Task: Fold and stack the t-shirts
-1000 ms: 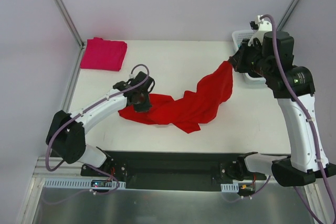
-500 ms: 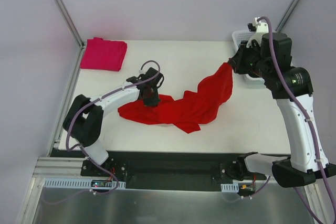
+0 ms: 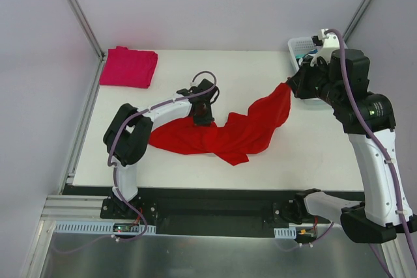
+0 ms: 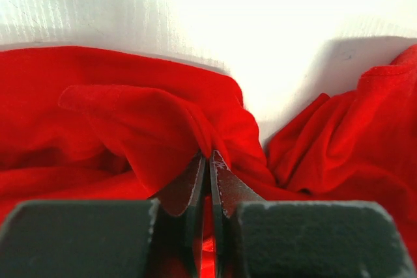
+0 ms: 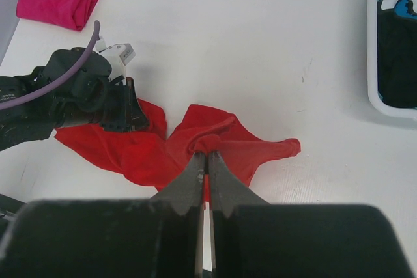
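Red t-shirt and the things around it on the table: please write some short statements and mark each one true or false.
1. The left gripper and the right gripper are both shut on the red t-shirt. True.
2. The pink t-shirt lies spread open in the middle of the table. False: it lies folded at the far left corner.
3. The right gripper holds its end of the red t-shirt up off the table. True.
4. The white basket is empty. False: it holds dark and teal-and-white cloth.
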You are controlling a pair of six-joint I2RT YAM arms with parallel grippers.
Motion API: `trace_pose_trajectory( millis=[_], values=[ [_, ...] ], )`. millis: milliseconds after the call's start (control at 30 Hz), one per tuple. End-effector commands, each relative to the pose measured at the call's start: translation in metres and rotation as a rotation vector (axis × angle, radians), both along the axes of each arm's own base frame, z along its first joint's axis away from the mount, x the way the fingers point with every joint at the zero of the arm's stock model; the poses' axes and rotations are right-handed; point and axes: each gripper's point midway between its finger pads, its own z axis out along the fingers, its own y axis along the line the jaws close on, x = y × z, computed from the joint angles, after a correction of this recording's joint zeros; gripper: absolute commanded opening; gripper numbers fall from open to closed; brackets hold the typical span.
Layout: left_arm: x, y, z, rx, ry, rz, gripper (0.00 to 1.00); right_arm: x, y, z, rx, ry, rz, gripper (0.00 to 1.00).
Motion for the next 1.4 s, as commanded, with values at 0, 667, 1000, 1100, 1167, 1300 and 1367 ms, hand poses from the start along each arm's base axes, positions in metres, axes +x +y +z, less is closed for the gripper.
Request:
trace_pose_trajectory(
  millis=[0,667,1000,1100,1167,1300,1367],
  values=[
    [-0.004,0.007,0.013,0.017,-0.04,-0.02,0.07,0.001,0.005,0.007,0.025,-0.03,0.023,0.01],
    [0.047,0.038,0.06,-0.004,-0.177,0.302,0.69,-0.002,0.008,-0.003,0.016,-0.01,0.041,0.01],
    [0.059,0.061,0.053,-0.033,-0.133,0.403,0.66,-0.004,0.002,-0.01,-0.018,-0.005,0.031,0.01],
    [0.053,0.068,0.046,-0.007,-0.112,0.423,0.67,-0.004,0.004,-0.009,-0.009,-0.005,0.035,0.01],
    [0.047,0.071,0.04,-0.016,-0.079,0.448,0.67,-0.003,0.004,-0.012,-0.013,0.0,0.034,0.01],
    [0.043,0.067,0.037,-0.03,-0.051,0.403,0.61,-0.004,0.004,-0.014,-0.008,0.007,0.036,0.01],
    [0.043,0.075,0.04,0.024,-0.073,0.3,0.6,-0.007,0.002,-0.012,-0.014,0.005,0.033,0.01]
  ],
)
